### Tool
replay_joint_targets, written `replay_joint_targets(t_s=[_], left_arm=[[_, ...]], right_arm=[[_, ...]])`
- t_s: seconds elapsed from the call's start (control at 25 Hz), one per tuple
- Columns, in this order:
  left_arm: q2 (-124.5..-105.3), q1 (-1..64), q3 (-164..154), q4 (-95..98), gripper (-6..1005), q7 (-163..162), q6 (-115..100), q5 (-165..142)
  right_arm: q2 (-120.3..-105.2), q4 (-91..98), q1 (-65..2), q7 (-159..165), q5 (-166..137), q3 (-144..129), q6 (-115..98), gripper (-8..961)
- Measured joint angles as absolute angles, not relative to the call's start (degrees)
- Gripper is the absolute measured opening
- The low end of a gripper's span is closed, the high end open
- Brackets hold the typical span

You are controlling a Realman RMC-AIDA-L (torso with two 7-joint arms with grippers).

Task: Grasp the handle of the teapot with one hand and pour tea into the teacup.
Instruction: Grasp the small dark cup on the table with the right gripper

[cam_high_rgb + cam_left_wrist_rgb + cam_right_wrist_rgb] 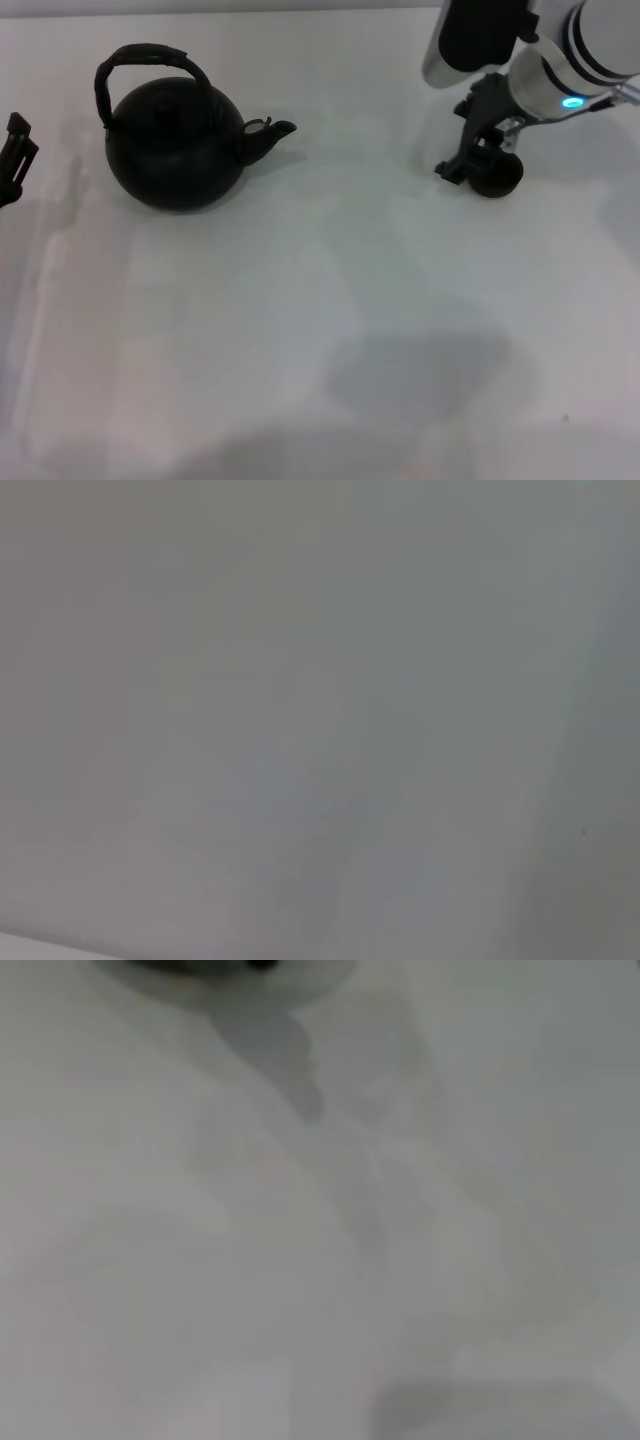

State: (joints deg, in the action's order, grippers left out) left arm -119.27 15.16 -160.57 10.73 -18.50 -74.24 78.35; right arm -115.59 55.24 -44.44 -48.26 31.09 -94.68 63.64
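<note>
A large round matte black teapot (175,145) with a short curved spout (268,135) is seen standing upright on the white tabletop (330,330), its spout aimed toward the right arm's side, while a tiny round dark teacup (497,177) sits well apart from the teapot on that same side, beyond the spout. The right gripper (478,150) is positioned directly over and against the teacup, far from the teapot; whether its fingers are closed on the cup or merely beside it cannot be told. The left gripper (14,155) is glimpsed only at the frame's edge, on the side of the teapot opposite the spout and apart from it, and its finger state cannot be told either. The teapot is judged to be heavy and rigid, likely cast metal, with a smooth body offering no purchase. The tall arched black hoop handle (148,62), wrapped and rough along its top, is judged the right place to be gripped, at the crest of the arch, where the wrapping should resist slipping and the pot should hang balanced. The small knobbed lid may shift when the pot is tipped. The teacup is judged light and easily knocked over. Nothing but pale surface is shown in the wrist views, save for a dark object at the top edge of the right one.
</note>
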Motion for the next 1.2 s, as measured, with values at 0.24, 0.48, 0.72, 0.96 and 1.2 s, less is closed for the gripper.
replay_joint_targets(t_s=[0.24, 0.48, 0.72, 0.96, 1.2], left_arm=[[-119.26, 15.3, -160.6, 10.7, 891, -18.6, -74.2, 78.3], [-119.26, 15.3, -160.6, 10.8, 890, -18.6, -74.2, 78.3], [-119.25, 15.3, -160.6, 10.8, 891, -18.6, -74.2, 78.3], [-119.18, 15.3, -160.6, 10.8, 891, -18.6, -74.2, 78.3], [-119.18, 15.1, -160.6, 10.7, 890, -18.6, -74.2, 78.8]], right_arm=[[-115.46, 53.5, -44.1, -47.8, 30.4, -94.6, 63.9, 777], [-115.42, 53.1, -43.5, -47.5, 29.5, -93.4, 65.1, 772], [-115.37, 53.2, -42.9, -46.3, 28.2, -93.3, 66.2, 767], [-115.33, 53.8, -42.7, -44.7, 27.0, -92.9, 67.6, 761], [-115.39, 54.1, -43.3, -44.3, 26.6, -92.2, 68.7, 756]])
